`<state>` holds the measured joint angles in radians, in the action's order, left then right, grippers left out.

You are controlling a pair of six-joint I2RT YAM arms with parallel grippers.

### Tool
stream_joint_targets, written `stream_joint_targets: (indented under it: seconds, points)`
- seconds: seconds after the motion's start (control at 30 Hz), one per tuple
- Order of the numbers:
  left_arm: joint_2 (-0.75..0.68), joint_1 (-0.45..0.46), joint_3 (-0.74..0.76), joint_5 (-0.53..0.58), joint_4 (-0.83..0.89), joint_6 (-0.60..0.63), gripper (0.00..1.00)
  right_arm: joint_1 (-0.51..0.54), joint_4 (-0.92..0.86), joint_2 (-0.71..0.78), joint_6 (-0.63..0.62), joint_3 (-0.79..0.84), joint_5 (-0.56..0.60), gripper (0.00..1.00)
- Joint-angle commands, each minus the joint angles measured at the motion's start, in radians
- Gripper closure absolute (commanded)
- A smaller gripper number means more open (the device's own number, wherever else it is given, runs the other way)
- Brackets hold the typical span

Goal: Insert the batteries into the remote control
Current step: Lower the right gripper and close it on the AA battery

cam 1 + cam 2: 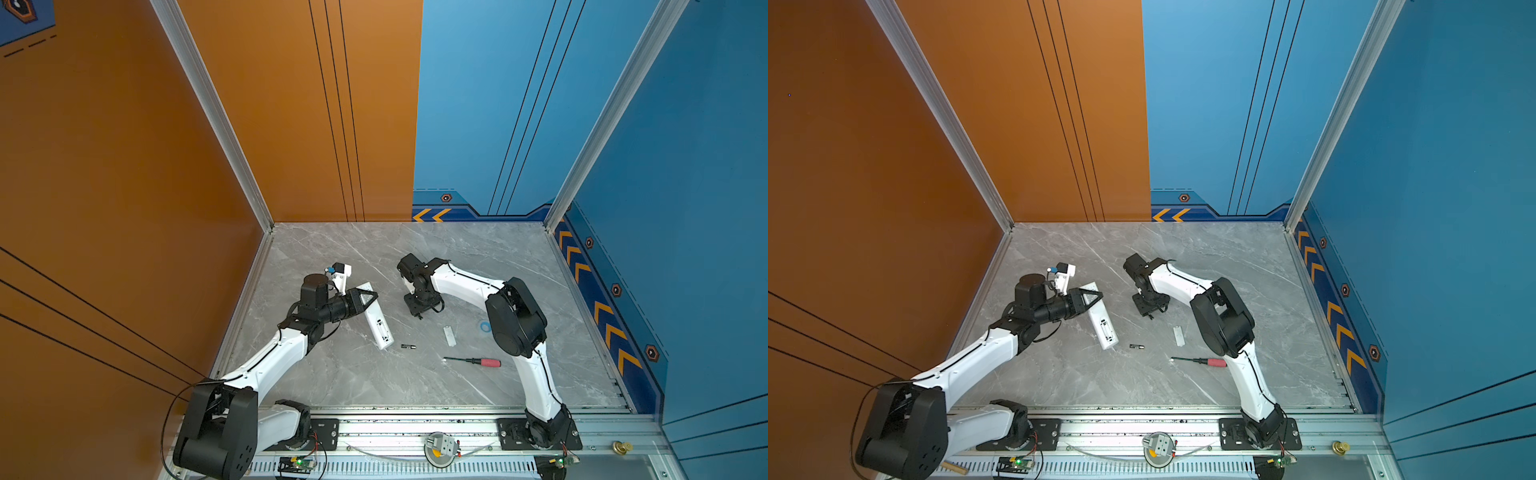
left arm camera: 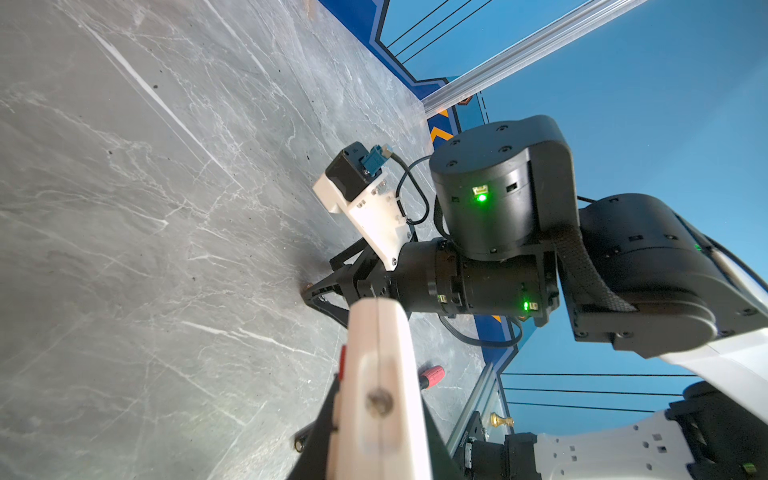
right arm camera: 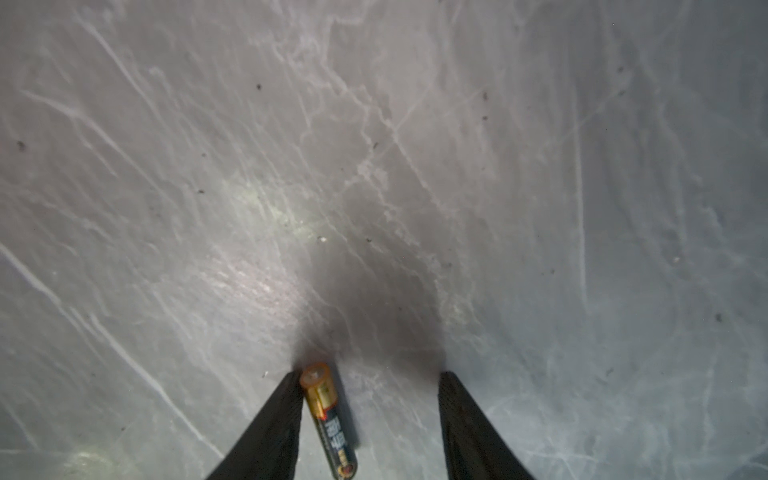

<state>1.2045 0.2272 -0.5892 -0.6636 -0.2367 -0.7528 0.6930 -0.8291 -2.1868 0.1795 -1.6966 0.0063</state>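
The white remote control [image 1: 381, 330] is held slanted above the grey table, back side up, with an opened compartment near its lower end. My left gripper [image 1: 371, 296] is shut on its upper part; in the left wrist view the remote control [image 2: 378, 395] fills the space between the black fingers [image 2: 328, 419]. My right gripper [image 3: 372, 376] points down at the table, open. One battery [image 3: 328, 419] lies flat between its fingers, against one of them. In both top views a second battery [image 1: 409, 345] [image 1: 1136, 346] lies alone on the table just right of the remote.
A small white cover plate [image 1: 449, 336] lies right of the loose battery. A red-handled screwdriver [image 1: 473, 361] lies nearer the front rail. A blue ring [image 1: 485, 327] sits by the right arm's elbow. Orange and blue walls close off the table.
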Motion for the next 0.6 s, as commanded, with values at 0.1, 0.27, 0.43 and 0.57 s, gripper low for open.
stream_joint_targets:
  seconds: [0.1,0.27,0.43,0.57]
  points:
    - [0.003,-0.012,0.015,-0.019,-0.031,0.001,1.00,0.002,-0.024,-0.026,-0.004,-0.021,-0.019,0.59]
    - [0.004,-0.014,0.015,-0.020,-0.031,0.001,1.00,0.002,-0.025,-0.030,-0.004,-0.020,-0.023,0.65]
    - [0.003,-0.014,0.017,-0.020,-0.031,0.001,1.00,0.033,-0.025,-0.033,-0.005,-0.021,-0.023,0.69]
    - [0.001,-0.013,0.017,-0.018,-0.031,0.001,1.00,0.035,-0.024,-0.039,-0.005,-0.024,-0.022,0.72]
